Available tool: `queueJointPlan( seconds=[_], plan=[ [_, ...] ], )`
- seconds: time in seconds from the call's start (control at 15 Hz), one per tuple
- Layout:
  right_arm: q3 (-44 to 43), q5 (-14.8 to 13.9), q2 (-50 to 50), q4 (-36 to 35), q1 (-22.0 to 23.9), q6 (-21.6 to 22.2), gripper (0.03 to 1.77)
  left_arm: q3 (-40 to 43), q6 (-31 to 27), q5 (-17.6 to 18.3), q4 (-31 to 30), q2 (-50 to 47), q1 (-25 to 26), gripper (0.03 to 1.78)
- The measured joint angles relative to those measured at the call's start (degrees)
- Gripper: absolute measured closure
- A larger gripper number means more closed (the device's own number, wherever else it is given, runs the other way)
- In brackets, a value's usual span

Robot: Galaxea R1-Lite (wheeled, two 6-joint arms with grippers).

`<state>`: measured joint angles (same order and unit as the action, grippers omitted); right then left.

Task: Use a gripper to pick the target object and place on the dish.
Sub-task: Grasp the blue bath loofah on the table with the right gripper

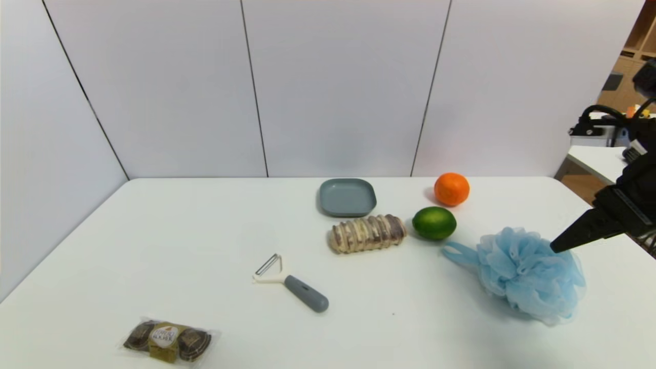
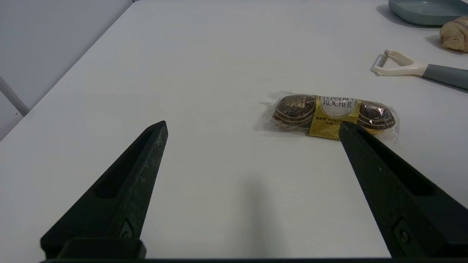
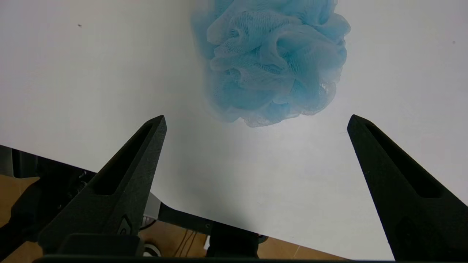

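In the head view the pouf [image 1: 530, 274] sits lower right with the right gripper just above it, probably lining up a grab, and the dish [image 1: 348, 198] waits upper middle. Left wrist view: left gripper [image 2: 253, 128] has its jaws wide apart near the wrapped chocolates [image 2: 334, 116], looks parked. Right wrist view: jaws spread wide, nothing between them, pouf at upper middle, likely so they'll fit around all that fluff.
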<state>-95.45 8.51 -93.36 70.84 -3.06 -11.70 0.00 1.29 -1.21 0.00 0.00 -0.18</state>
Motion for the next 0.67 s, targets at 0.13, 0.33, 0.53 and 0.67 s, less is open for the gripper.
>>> queueJointPlan(
  seconds=[0.13,0.33,0.53,0.67],
  plan=[
    [-1.23,-0.17,-3.33,-0.41,0.00,-0.20,0.09,0.00,0.00,0.02,0.00,0.00,0.00,0.12],
    [-4.18,-0.30,-8.63,-0.45,-0.35,-0.22,0.09,0.00,0.00,0.02,0.00,0.00,0.00,0.12],
    [-4.61,-0.16,-11.96,-0.34,-0.82,-0.59,0.09,0.00,0.00,0.00,0.00,0.00,0.00,0.12],
    [-4.05,-0.13,-13.15,-0.30,-0.85,-1.05,0.09,0.00,0.02,0.02,0.00,0.00,0.00,0.12]
  ],
)
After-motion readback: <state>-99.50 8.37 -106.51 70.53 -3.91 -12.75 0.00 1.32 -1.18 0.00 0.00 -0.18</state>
